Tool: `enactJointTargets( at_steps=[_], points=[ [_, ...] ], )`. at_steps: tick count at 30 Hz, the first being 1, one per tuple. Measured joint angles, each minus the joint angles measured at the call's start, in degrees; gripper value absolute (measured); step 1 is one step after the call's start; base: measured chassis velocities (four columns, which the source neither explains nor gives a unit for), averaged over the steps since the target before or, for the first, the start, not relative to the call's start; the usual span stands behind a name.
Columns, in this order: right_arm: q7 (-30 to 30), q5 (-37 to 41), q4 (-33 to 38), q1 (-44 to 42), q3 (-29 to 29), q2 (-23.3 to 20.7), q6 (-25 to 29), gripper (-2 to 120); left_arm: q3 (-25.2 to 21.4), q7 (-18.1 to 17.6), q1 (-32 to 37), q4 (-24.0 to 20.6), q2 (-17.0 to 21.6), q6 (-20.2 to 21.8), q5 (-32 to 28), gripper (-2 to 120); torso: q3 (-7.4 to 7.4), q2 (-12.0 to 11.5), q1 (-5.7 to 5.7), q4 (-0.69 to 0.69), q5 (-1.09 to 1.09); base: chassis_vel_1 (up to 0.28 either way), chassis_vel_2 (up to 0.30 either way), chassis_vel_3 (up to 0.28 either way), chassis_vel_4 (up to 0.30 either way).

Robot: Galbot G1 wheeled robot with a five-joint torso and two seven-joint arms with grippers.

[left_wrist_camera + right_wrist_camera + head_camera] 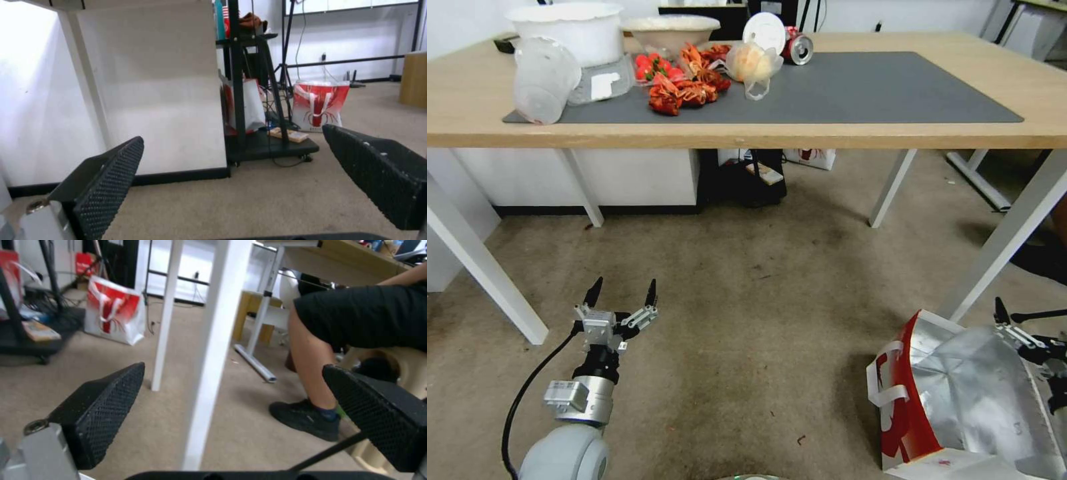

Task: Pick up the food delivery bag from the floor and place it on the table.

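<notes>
food delivery bag on floor by surface leg, right claw spread wide above bag, touching nothing, left claw spread wide over carpet, well apart

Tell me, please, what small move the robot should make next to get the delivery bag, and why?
Probably bring the right gripper toward a white strap handle of the food delivery bag. The bag sits on the floor; that open gripper hovers by its foil top, holding nothing, while the left gripper is far off.
</notes>
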Motion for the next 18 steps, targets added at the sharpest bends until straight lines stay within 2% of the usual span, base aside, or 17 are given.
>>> enactJointTargets(
  at_steps=[6, 18],
  points=[
    [-0.64, -1.54, -5.13, 0.88, 1.12, -2.56, 0.73, 100, -0.04, -0.44, -0.47, 0.87, 0.15, 0.01, -0.31, 100, 0.00, 0.02, 0.00, 0.00, -0.01, 0.000, 0.000, 0.000, 0.000],
    [-2.60, -1.65, -14.27, 3.76, 0.19, -4.68, -0.41, 100, 0.10, -1.17, -0.96, 0.91, 0.14, 0.00, -0.18, 100, 0.00, 0.05, 0.01, 0.00, 0.00, 0.000, 0.000, 0.000, 0.000]
  ],
)
